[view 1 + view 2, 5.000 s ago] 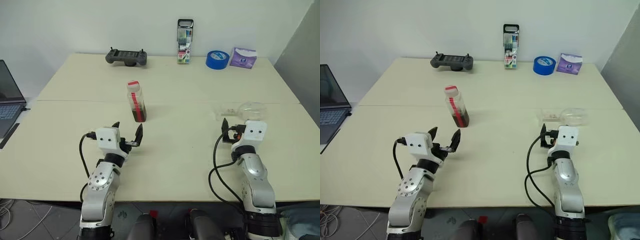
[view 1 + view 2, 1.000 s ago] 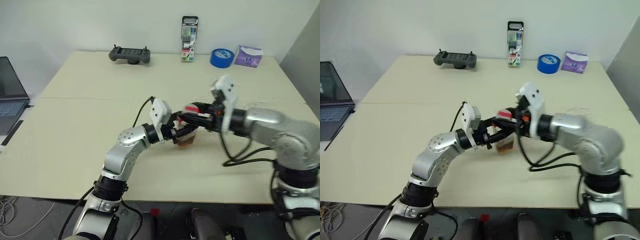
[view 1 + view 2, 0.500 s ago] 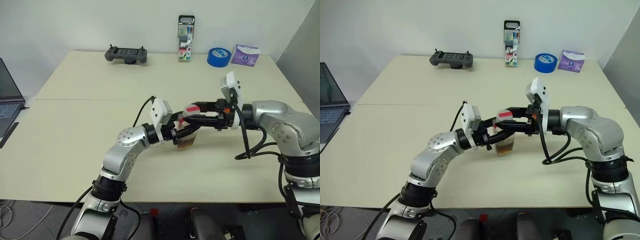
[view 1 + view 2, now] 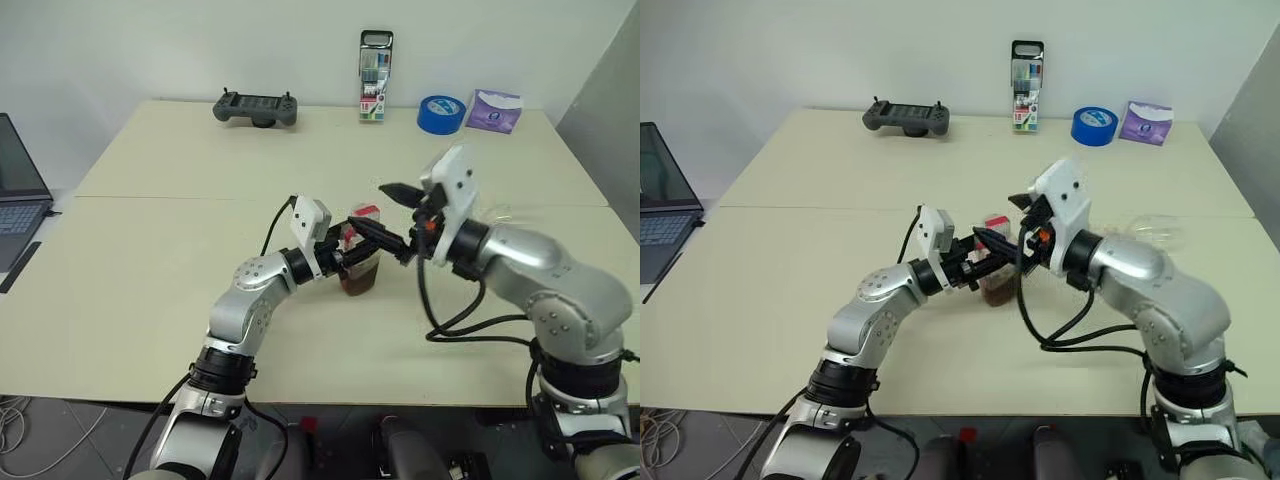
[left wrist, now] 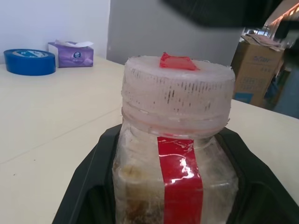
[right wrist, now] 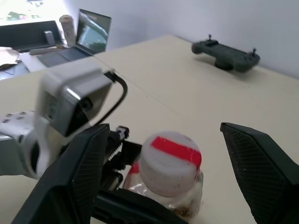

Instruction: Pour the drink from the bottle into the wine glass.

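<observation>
Two cream tables (image 4: pixel 150 300) pushed together, white wall (image 4: pixel 150 50), laptop (image 4: pixel 18 190)

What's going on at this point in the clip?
The left gripper is shut on the bottle, holding it upright on the table with a little dark drink in the bottom. The right gripper is at the bottle's capped top, its fingers spread wide to either side of the cap. The wine glass lies on its side beyond the right arm, so nothing has been poured yet.
</observation>
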You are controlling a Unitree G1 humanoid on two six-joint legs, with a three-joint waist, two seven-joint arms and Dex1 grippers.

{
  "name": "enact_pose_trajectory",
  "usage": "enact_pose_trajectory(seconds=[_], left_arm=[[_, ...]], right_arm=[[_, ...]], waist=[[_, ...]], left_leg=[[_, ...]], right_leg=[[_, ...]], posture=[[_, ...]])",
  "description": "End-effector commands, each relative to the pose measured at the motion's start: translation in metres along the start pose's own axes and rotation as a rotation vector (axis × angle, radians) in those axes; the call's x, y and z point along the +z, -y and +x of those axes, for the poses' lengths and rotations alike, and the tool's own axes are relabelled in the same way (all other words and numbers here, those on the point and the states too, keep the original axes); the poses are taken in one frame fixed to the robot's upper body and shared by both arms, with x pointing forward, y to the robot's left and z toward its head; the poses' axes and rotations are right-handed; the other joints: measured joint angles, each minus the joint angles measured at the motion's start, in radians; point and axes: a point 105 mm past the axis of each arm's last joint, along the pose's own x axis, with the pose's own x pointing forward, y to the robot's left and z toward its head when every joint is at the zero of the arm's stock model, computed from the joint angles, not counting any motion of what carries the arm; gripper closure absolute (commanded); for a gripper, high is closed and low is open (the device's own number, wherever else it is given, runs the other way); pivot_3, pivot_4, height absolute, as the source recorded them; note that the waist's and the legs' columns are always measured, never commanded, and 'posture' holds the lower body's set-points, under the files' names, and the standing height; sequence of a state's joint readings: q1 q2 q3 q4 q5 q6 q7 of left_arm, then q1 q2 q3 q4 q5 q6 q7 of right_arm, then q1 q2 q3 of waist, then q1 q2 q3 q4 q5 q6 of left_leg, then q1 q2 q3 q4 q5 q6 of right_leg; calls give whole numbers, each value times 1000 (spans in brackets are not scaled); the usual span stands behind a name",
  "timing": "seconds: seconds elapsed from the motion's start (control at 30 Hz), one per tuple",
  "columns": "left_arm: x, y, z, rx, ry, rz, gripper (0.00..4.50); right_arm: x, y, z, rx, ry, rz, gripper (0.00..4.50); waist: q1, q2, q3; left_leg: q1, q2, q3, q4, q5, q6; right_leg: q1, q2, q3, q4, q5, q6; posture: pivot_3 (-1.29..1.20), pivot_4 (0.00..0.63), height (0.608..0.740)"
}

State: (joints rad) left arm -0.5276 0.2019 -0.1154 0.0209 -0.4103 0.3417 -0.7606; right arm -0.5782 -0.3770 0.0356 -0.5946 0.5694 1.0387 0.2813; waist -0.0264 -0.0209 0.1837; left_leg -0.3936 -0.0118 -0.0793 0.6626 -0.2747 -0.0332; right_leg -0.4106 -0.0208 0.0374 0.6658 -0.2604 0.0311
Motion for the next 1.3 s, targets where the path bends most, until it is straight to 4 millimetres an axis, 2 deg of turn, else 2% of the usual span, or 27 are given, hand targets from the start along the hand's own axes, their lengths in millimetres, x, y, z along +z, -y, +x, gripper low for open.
enact_pose_trajectory(seconds=[0.03,0.27,0.37,0.67,0.73,0.83,1.03,1.3], left_arm=[[17,5,6,-47,54,47,2347],[16,3,5,-46,46,55,2347],[13,4,4,-43,39,51,2347],[13,4,2,-32,38,51,2347],[13,3,1,-28,37,54,2347],[13,1,0,-19,35,59,2347],[13,0,-1,-7,35,104,2347],[14,0,0,-6,48,123,2347]], right_arm=[[9,-6,-1,-51,48,10,466],[15,-4,2,-96,84,51,466],[17,-2,1,-99,102,76,1306],[10,2,1,-87,36,43,4415],[17,4,0,-86,68,47,4436],[26,1,-2,-63,91,56,3851],[19,-1,3,-75,39,47,1849],[10,-8,6,-54,-4,60,1806]], waist=[[-1,0,0],[-3,0,0],[-3,0,0],[-3,0,0],[-3,0,0],[-3,0,0],[-3,0,0],[-3,0,0]], left_leg=[[0,0,0,0,0,0],[0,0,0,0,0,0],[0,0,0,0,0,0],[1,0,1,0,0,0],[1,0,1,0,0,0],[2,0,1,0,0,0],[3,0,0,1,0,1],[3,0,1,1,0,1]], right_leg=[[0,0,0,0,0,0],[-1,1,0,2,0,0],[-1,1,0,1,0,0],[-1,1,0,2,0,0],[-1,1,0,3,0,0],[-1,1,0,7,0,0],[-1,2,0,10,0,0],[-2,2,0,10,0,0]], posture=[[0,150,740],[0,150,740],[0,150,740],[0,150,740],[0,150,740],[0,150,740],[0,150,740],[0,150,740]])
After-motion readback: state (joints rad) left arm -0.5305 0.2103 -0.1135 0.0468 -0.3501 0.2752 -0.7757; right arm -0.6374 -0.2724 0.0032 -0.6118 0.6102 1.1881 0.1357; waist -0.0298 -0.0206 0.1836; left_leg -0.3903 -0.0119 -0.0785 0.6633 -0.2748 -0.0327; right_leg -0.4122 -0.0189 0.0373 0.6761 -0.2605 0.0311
